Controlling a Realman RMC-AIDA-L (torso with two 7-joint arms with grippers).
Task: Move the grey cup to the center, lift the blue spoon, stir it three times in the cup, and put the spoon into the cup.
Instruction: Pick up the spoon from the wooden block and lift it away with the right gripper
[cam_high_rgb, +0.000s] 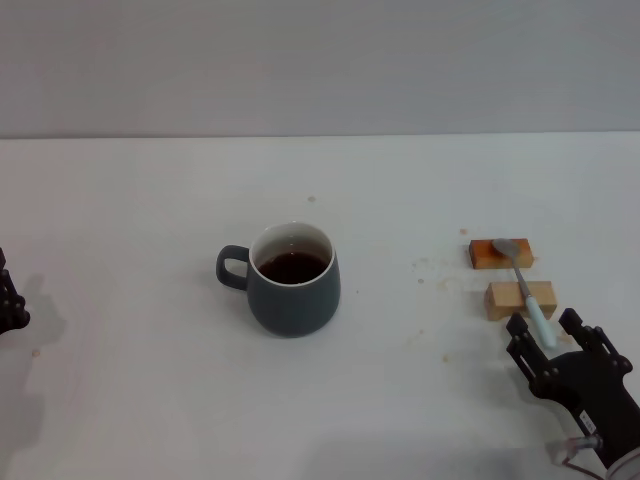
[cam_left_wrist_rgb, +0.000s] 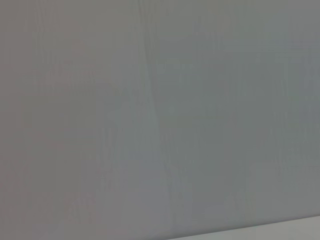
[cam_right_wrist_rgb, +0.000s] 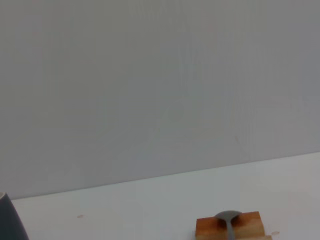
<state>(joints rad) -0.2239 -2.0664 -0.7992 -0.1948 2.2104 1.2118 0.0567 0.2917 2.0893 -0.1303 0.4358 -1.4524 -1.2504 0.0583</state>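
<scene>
The right gripper (cam_high_rgb: 541, 332) sits at about four o'clock on the table (cam_high_rgb: 150, 200), its two dark fingers (cam_high_rgb: 519, 334) spread apart on either side of the pale tip of the blue spoon (cam_high_rgb: 524, 283), closed on nothing yet. The spoon bridges two wooden blocks (cam_high_rgb: 520, 299), its metal bowl resting on the far, orange-toned block (cam_right_wrist_rgb: 229, 226) and its light-blue handle crossing the nearer one and overhanging toward the gripper. It looks slim, light and stiff, with a smooth handle likely to slip or pivot under a loose pinch, so the best hold is probably on the raised handle end just past the near block, squeezed across its narrow sides. The grey cup (cam_high_rgb: 291, 283) stands near the middle of the table, at nine o'clock from the spoon and well apart from it, handle pointing to nine o'clock, with dark liquid inside; it is probably heavy ceramic and could spill if knocked. The left gripper (cam_high_rgb: 10, 300) is parked at the nine o'clock edge; whether it is open cannot be told.
</scene>
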